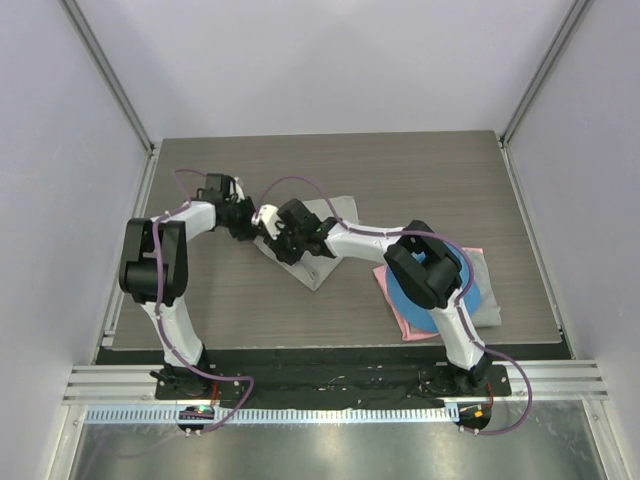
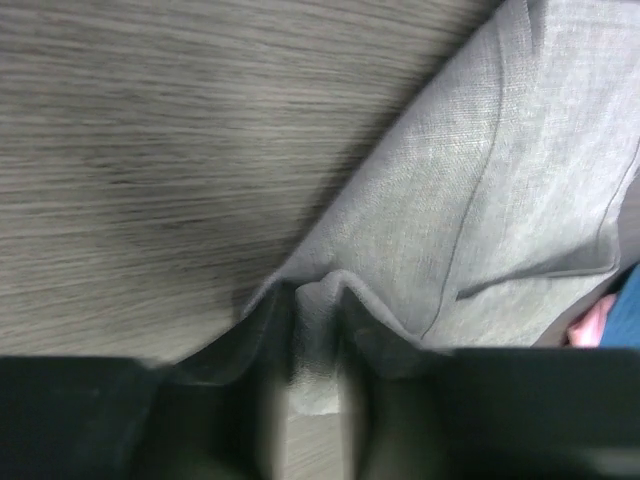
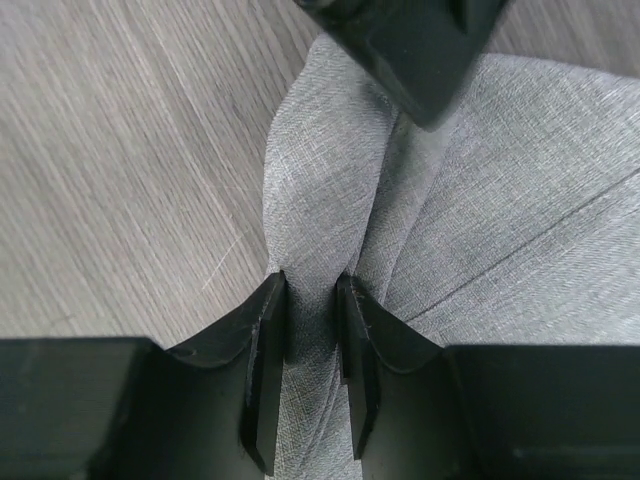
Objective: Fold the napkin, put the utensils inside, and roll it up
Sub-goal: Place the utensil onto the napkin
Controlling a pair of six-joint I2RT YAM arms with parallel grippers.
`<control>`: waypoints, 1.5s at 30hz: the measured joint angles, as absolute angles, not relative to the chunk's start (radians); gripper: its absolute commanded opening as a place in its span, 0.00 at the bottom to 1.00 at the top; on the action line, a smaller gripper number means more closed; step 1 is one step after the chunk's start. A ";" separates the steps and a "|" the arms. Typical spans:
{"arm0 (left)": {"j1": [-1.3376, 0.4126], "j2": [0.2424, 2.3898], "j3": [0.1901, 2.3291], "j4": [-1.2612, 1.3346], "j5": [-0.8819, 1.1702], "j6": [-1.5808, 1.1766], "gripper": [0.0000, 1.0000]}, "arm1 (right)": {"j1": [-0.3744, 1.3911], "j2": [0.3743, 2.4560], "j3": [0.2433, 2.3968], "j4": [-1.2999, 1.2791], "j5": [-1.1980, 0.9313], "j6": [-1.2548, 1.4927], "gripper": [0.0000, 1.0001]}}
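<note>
**A:** Where does the napkin lie from our grippers?

**B:** The napkin is on the table, about mid-width. Both grippers sit at its left edge, close together. The left gripper is outermost, and the right gripper is just beside it, further onto the cloth. From there the cloth spreads to our right and toward the bases. The right arm covers its middle, so we cannot state its long axis.

**A:** Jaw state?

**B:** Right: the fingers are closed on a raised ridge of the napkin. Left: the fingers stand narrowly apart with a pucker of cloth between them. We cannot tell whether they clamp it.

**A:** Which arm is nearer, and which way does the move go?

**B:** Neither is nearer, as both are at the same edge. We judge the fold to be the step in hand, so that edge must travel right, across the cloth.

**A:** Containers? Utensils?

**B:** We see no container, and the spoon appears in no view. A blue plate and a pink cloth lie well apart to the right. They are not task items.
</note>
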State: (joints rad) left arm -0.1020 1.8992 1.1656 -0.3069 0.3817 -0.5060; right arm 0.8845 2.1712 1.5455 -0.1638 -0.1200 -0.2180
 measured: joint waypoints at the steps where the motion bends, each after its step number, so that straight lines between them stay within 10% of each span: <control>1: -0.102 1.892 1.157 -0.295 0.386 -0.515 0.51 | 0.872 2.171 1.538 -0.152 -0.160 -0.208 0.32; 7: -0.106 1.803 1.077 -0.236 0.337 -0.536 0.69 | 0.813 2.164 1.483 -0.079 -0.372 -0.167 0.32; 24: -0.078 1.546 0.715 -0.004 0.287 -0.604 0.66 | 0.757 2.149 1.383 -0.002 -0.693 -0.046 0.32; 38: -0.077 1.591 0.667 0.124 0.401 -0.629 0.39 | 0.728 2.167 1.384 0.007 -0.765 -0.010 0.32; 45: -0.075 1.594 0.628 0.149 0.421 -0.638 0.00 | 0.716 2.178 1.394 0.003 -0.786 0.013 0.39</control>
